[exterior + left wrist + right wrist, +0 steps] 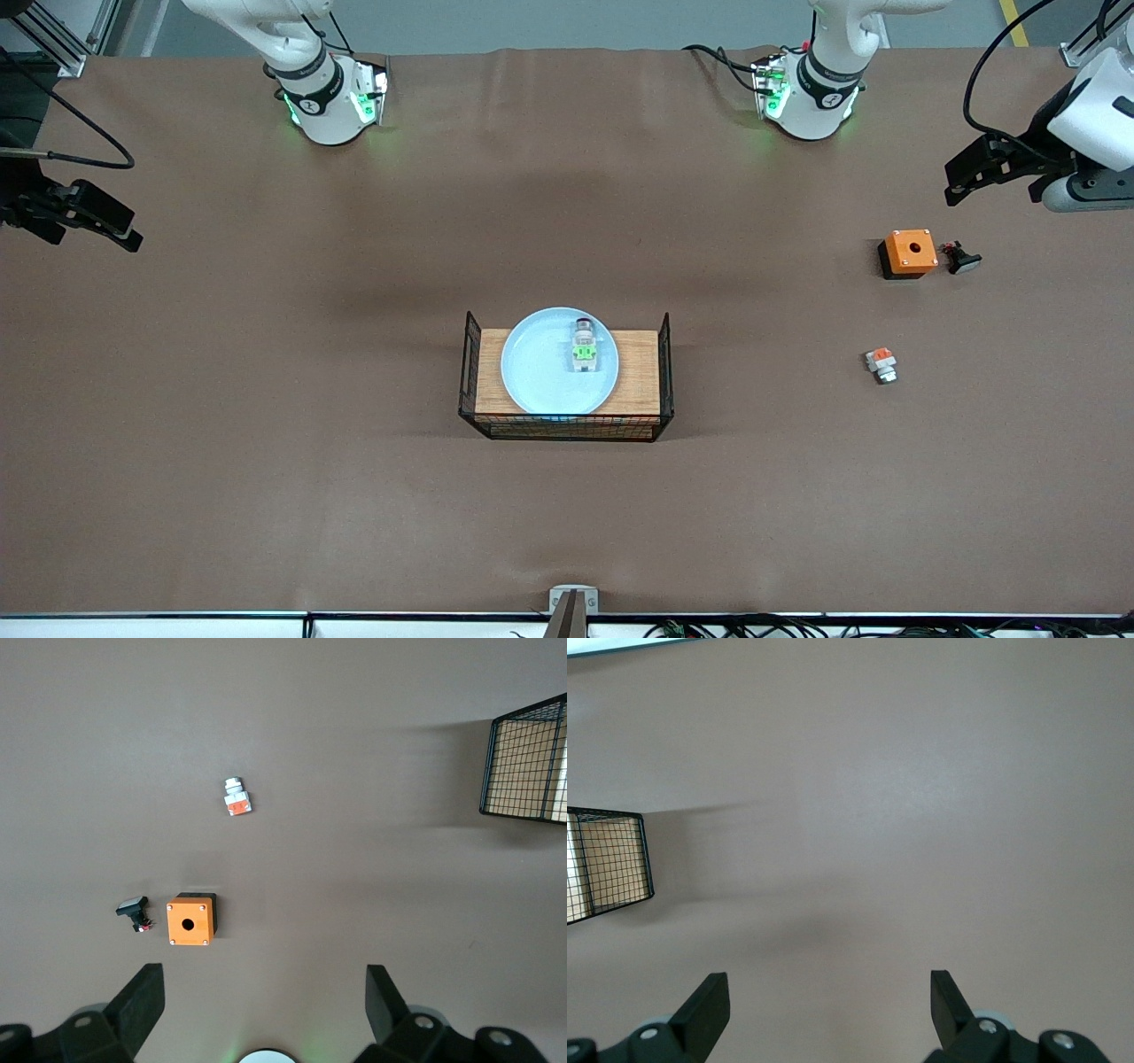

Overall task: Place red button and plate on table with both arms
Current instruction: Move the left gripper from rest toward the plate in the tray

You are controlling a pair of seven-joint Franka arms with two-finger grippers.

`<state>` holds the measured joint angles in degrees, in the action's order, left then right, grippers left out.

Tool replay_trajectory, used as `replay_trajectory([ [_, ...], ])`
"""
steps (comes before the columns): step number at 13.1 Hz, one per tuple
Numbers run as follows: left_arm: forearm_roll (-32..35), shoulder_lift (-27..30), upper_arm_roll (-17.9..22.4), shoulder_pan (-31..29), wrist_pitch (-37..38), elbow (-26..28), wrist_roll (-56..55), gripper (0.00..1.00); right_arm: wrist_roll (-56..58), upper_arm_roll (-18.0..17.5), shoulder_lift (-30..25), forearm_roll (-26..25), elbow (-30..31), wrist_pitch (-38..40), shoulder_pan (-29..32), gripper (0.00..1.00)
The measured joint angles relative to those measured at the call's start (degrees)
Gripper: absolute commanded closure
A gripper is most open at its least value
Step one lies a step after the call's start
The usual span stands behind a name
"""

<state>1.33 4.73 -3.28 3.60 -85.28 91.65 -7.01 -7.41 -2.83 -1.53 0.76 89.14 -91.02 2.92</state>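
The front view looks steeply down from high across the bench [266,496], facing both arm bases and covering its whole width. Each wrist view looks down on the bench from well above it. All three views share the wire-ended board [565,377] [524,762] [604,859].

My left claw [264,1010] shows only its two fingertips in my left wrist view; the rest runs off the picture's edge. My right claw [829,1010] is cropped the same way in my right wrist view. Each wrist view catches just one wire end of the wooden board [528,762], cut by the frame. In the front view, my right claw sits half out of frame. The small dark part [961,258] beside the orange box [909,252] is a black push-button head with red terminals.
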Motion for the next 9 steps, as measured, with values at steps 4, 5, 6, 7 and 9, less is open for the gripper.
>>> replay_trajectory([
  [4, 0.00, -0.09, -0.02, 0.23, -0.04, -0.32, 0.00, 0.00, 0.00, 0.00, 0.00, 0.00, -0.42, 0.00, 0.00, 0.00],
  [5, 0.00, -0.64, -0.12, 0.48, -0.10, -1.04, 0.00, 0.00, 0.00, 0.00, 0.00, 0.00, -0.53, 0.00, 0.00, 0.00],
  [6, -0.04, -1.83, -0.41, 0.89, -0.17, -2.37, 0.03, 0.00, 0.00, 0.00, 0.00, 0.00, -0.59, 0.00, 0.00, 0.00],
  [7, -0.13, -3.32, -1.31, 1.57, -0.21, -3.73, 0.00, 0.00, 0.00, -0.01, 0.00, 0.00, -0.67, 0.00, 0.01, 0.00],
  [9, -0.30, -6.50, -4.09, 3.88, -0.50, -5.71, -2.69, 0.00, 0.00, -0.02, 0.00, 0.00, -0.75, 0.01, 0.02, 0.00],
])
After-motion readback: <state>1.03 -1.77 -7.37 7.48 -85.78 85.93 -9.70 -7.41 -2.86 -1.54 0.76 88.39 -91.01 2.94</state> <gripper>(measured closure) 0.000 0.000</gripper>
